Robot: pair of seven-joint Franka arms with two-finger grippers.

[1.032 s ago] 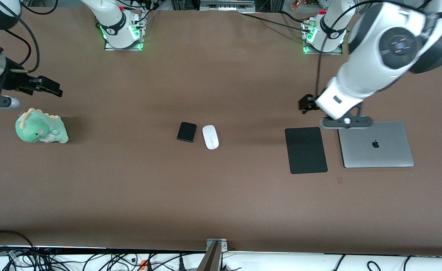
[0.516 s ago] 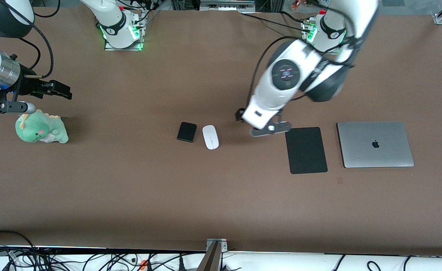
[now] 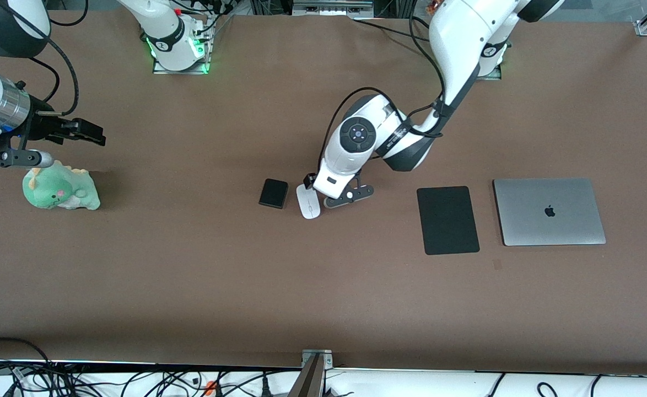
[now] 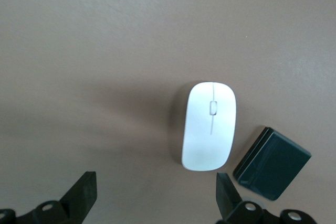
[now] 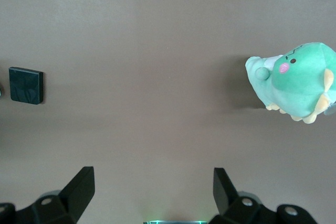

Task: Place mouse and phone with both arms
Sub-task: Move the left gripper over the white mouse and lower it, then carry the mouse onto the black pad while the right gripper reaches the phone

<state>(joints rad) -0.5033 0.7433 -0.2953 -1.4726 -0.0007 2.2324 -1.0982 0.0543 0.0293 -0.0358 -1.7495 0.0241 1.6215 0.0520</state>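
From the front we see the left pincer (image 3: 313, 184) low over the mouse (image 3: 307, 201), phone (image 3: 274, 193) just off the mouse at nine o'clock; the right pincer (image 3: 84, 130) hovers. Both wrist views show spread, empty fingers (image 4: 84, 195).

The left arm is bent low over the middle of the desk, its tool (image 4: 155, 198) with fingers spread wide. The right tool (image 5: 152, 195) hangs near its end, fingers also apart.
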